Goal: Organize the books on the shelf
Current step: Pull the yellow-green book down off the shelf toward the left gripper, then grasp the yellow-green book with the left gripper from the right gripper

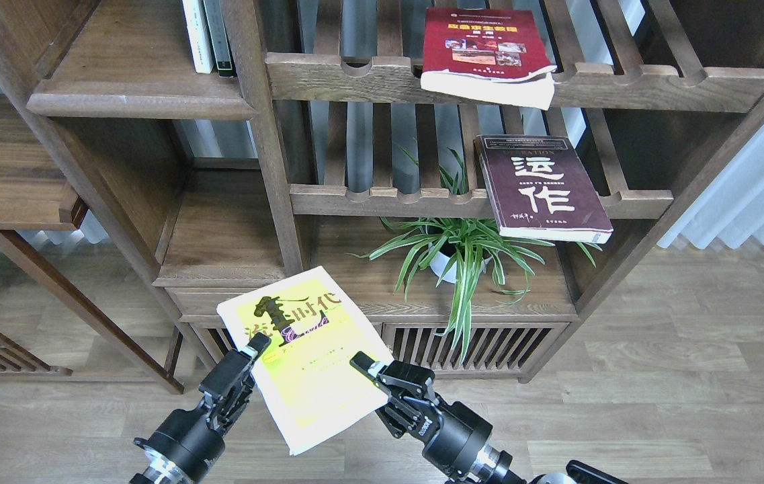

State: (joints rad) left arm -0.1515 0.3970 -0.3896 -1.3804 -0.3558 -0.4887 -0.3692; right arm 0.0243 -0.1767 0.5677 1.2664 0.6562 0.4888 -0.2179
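The yellow-green book [304, 356] with a dark title is held flat in the air, low in front of the cabinet. My right gripper [367, 371] is shut on its lower right edge. My left gripper [252, 355] is at the book's left edge, one finger over the cover; its jaw gap is not readable. The maroon book [543, 188] with white characters lies on the middle slatted rack. The bright red book [486, 54] lies on the top slatted rack, overhanging its front rail. The solid shelf [133, 81] with the rounded front edge is at the upper left.
Thin white- and dark-spined books [207, 37] stand at the right end of the solid shelf. A potted spider plant [462, 252] stands on the cabinet top under the racks. A wooden post [267, 134] divides the shelf from the racks. A side table [5, 168] is at the left.
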